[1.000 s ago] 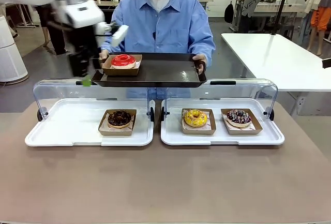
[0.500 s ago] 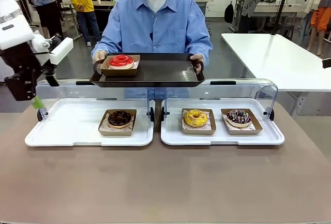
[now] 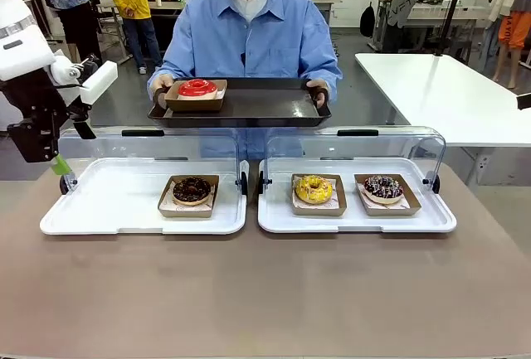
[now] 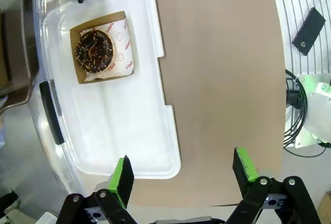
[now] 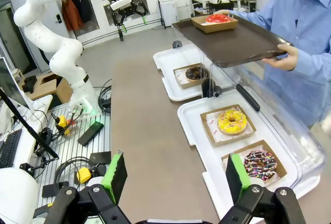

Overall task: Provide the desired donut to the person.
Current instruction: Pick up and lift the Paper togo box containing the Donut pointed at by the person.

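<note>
The person (image 3: 249,36), in a light blue shirt, stands at the far side holding a dark tray (image 3: 257,109) in both hands. A red-glazed donut (image 3: 197,88) in a card box sits on the tray's left end, also seen as the red donut (image 5: 217,18). My left gripper (image 3: 54,160) hangs open at the far left, above the left white tray's outer corner, nothing between its fingers (image 4: 123,175). My right gripper (image 5: 176,175) stands open and empty over the table's near right side. A chocolate donut (image 3: 192,188), a yellow donut (image 3: 314,188) and a sprinkled donut (image 3: 383,186) lie in boxes.
Two white trays (image 3: 108,218) (image 3: 357,225) with raised clear lids (image 3: 149,147) stand side by side across the table. The brown tabletop (image 3: 265,293) in front of them is bare. A white side table (image 3: 440,94) stands at the back right.
My left arm swung from beside the person's tray out to the far left, then stopped. The person lifted the tray with the red donut slightly.
</note>
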Motion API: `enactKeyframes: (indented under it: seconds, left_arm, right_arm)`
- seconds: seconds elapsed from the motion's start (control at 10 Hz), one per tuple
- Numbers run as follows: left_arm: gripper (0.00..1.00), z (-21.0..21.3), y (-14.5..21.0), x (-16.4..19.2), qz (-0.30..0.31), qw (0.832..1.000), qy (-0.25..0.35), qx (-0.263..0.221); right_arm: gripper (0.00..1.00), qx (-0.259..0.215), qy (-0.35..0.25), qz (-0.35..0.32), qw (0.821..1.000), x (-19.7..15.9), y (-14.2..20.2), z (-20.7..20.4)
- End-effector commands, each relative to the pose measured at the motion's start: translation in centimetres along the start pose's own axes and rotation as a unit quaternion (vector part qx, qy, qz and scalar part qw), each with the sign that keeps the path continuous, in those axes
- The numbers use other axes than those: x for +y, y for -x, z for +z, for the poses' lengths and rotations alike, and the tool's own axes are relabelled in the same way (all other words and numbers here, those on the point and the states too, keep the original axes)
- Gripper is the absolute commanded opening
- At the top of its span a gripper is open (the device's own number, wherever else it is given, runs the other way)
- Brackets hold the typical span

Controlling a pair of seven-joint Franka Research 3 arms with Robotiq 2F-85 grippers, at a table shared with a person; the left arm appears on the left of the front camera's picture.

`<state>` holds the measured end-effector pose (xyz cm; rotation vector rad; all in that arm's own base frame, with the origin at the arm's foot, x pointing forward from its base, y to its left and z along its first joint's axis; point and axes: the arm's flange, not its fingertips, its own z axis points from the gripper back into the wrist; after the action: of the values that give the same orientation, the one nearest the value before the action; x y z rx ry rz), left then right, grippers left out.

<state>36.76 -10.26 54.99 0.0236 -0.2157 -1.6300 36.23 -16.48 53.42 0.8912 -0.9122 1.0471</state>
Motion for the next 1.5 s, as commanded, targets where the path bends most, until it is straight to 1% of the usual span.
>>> enactKeyframes:
  seconds: [0.0, 0.2, 0.3, 0.4, 0.5, 0.6, 0.7, 0.8, 0.9, 1.0, 1.1, 1.2, 1.4]
  left_arm:
    - [1.00, 0.1, 0.0, 0.2, 0.002, 1.000, -0.001, 0.001]
    - [1.00, 0.0, 0.0, 0.0, 0.000, 1.000, 0.000, 0.000]
    - [1.00, 1.0, 2.6, 1.3, -0.007, 0.995, 0.038, -0.091]
    - [1.00, 1.2, 5.7, 2.2, -0.035, 0.979, 0.062, -0.192]
    - [1.00, 1.0, 8.6, 3.2, -0.053, 0.960, 0.062, -0.268]
    - [1.00, 0.7, 12.1, 4.5, -0.074, 0.932, 0.059, -0.349]
    - [1.00, 0.1, 14.8, 4.9, -0.070, 0.913, 0.033, -0.401]
    - [1.00, -0.7, 17.4, 4.7, -0.045, 0.887, 0.014, -0.459]
    - [1.00, -1.3, 19.7, 5.0, -0.027, 0.865, 0.003, -0.500]
    - [1.00, -2.4, 22.0, 4.9, -0.005, 0.843, -0.002, -0.539]
    - [1.00, -3.5, 23.7, 4.2, 0.015, 0.827, -0.005, -0.563]
    - [1.00, -4.4, 25.2, 3.7, 0.052, 0.820, -0.007, -0.570]
    - [1.00, -5.6, 27.3, 3.0, 0.070, 0.823, -0.002, -0.564]
  right_arm:
    - [1.00, -0.004, -0.002, 0.002, 1.000, 0.0, 0.0, 0.0]
    - [1.00, -0.004, -0.002, 0.002, 1.000, 0.0, 0.0, 0.0]
    - [1.00, -0.004, -0.002, 0.002, 1.000, 0.0, 0.0, 0.0]
    - [1.00, -0.004, -0.002, 0.002, 1.000, 0.0, 0.0, 0.0]
    - [1.00, -0.004, -0.002, 0.002, 1.000, 0.0, 0.0, 0.0]
    - [1.00, -0.004, -0.002, 0.002, 1.000, 0.0, 0.0, 0.0]
    - [1.00, -0.004, -0.002, 0.002, 1.000, 0.0, 0.0, 0.0]
    - [1.00, -0.004, -0.002, 0.002, 1.000, 0.0, 0.0, 0.0]
    - [1.00, -0.004, -0.002, 0.002, 1.000, 0.0, 0.0, 0.0]
    - [1.00, -0.004, -0.002, 0.002, 1.000, 0.0, 0.0, 0.0]
    - [1.00, -0.004, -0.002, 0.002, 1.000, 0.0, 0.0, 0.0]
    - [1.00, -0.004, -0.002, 0.002, 1.000, 0.0, 0.0, 0.0]
    - [1.00, -0.004, -0.002, 0.002, 1.000, 0.0, 0.0, 0.0]
